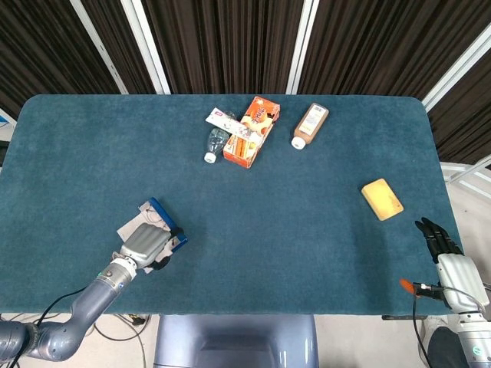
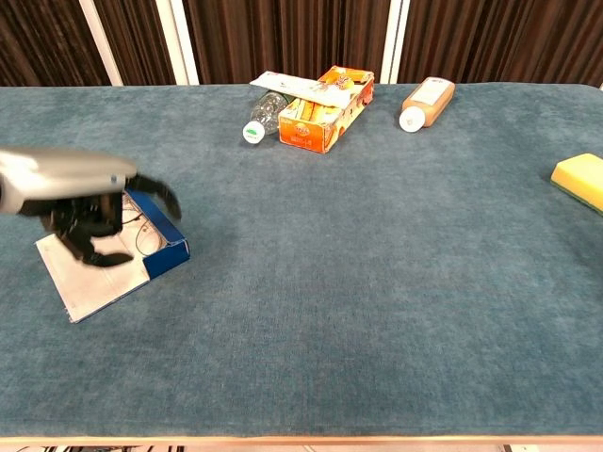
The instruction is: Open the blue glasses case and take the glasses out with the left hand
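1. Left hand [image 2: 89, 221] hovers over the open blue rectangular glasses case [image 2: 155, 234], its dark fingers [image 2: 160, 191] curled downward into the case. The chest view does not settle whether they have closed on anything, so the grasp cannot be told.

2. The case lies near the table's front left edge, its pale lid [image 2: 89, 273] folded flat on the teal felt tabletop [image 1: 268, 222]. The thin wire-framed glasses [image 2: 141, 231] are faintly visible inside, against the blue wall.

3. Risk: the case is light and unanchored. A sideways push from the fingers would likely slide or spin it on the felt, and its place near the front edge leaves little margin.

4. Risk: the glasses frame is thin and lies low. Fingers closing too high would come up empty; fingers closing on one temple alone could let the glasses swing and drop on the lift.

5. Risk: a snagged frame could lift the case with it.

6. Risk: the hand hides the contents from the head view [image 1: 149, 244], so contact is hard to verify.

7. Right hand [image 1: 439, 236] hangs off the table's right edge, fingers loosely extended, holding nothing. It is well apart from the case and cannot steady it from there.
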Motion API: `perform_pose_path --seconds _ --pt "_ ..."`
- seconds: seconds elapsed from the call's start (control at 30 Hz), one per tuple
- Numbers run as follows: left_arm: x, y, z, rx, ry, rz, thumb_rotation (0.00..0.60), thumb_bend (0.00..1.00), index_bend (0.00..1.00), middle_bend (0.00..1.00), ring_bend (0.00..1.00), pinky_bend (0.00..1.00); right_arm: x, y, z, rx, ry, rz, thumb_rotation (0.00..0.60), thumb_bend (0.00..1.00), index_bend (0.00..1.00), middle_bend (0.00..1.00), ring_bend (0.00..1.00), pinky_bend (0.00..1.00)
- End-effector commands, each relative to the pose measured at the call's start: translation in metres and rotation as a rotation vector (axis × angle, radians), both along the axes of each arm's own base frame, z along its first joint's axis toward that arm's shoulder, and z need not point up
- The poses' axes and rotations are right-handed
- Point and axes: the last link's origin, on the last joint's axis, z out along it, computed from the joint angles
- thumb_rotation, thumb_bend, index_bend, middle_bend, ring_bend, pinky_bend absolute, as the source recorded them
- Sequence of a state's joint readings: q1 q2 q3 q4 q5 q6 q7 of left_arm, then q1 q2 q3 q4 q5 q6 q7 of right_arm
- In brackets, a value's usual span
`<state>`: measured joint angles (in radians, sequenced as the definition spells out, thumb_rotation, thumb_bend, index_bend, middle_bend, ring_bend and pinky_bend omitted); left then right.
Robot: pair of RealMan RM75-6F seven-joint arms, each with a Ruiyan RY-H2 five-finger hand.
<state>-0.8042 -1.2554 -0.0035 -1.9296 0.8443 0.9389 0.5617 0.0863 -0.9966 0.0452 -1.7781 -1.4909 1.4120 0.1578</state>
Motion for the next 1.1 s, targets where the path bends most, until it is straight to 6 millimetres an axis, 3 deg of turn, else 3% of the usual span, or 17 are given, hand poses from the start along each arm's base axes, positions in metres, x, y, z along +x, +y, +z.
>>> perform_pose_path --seconds 0.03,0.27,0.53,0.77,1.1 --pt "-0.005 0.020 0.011 0.070 -0.013 0.010 0.600 0.36 0.17 0.96 0.86 0.99 0.000 0.000 0.000 0.000 0.001 0.001 0.600 0.13 0.00 0.00 0.00 0.19" --pt "-0.013 0.052 0.006 0.066 0.087 0.024 0.600 0.36 0.09 0.96 0.86 0.99 0.000 -0.001 0.000 -0.003 0.007 0.000 0.600 0.13 0.00 0.00 0.00 0.19" --pt "-0.017 0.073 -0.006 0.039 0.194 0.061 0.600 0.36 0.10 0.96 0.86 0.99 -0.001 -0.001 0.000 -0.004 0.005 -0.005 0.600 0.13 0.00 0.00 0.00 0.19" --pt "-0.024 0.077 -0.008 0.032 0.250 0.120 0.600 0.36 0.12 0.96 0.87 1.00 -0.001 -0.002 0.000 -0.002 0.004 -0.006 0.600 0.13 0.00 0.00 0.00 0.19" --pt "-0.046 0.064 0.001 0.014 0.308 0.193 0.600 0.36 0.17 0.97 0.87 1.00 0.000 -0.001 0.000 -0.004 0.005 -0.004 0.600 0.13 0.00 0.00 0.00 0.19"
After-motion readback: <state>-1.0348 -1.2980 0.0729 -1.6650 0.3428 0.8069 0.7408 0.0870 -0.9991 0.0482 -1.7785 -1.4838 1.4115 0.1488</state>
